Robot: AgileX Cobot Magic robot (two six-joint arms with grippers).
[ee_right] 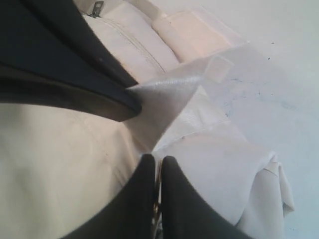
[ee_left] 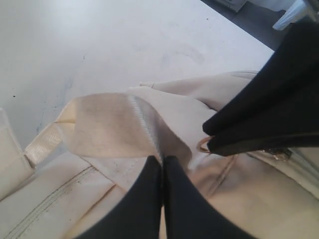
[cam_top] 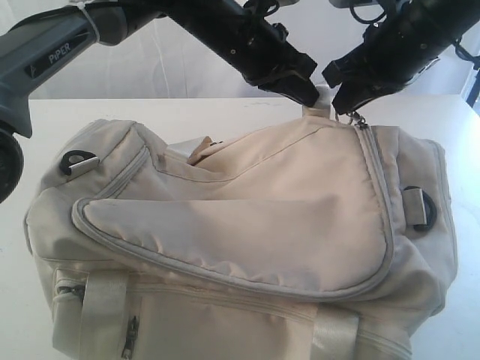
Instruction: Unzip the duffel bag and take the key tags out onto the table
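One duffel bag (cam_top: 247, 217) sat on white bench (cam_top: 225, 112), filling most of exterior view. Grey zipper piping (cam_top: 382, 217) curved round top flap. Two black D-rings (cam_top: 75, 160), one at each end. Two grippers met at bag's far top edge. Left gripper (cam_top: 313, 96) clamped on cream fabric tab (ee_left: 109, 124). Right gripper (cam_top: 340, 105) pinched narrow on metal zipper pull (cam_top: 357, 118). Bench plain, faintly scuffed. Pale wall behind.
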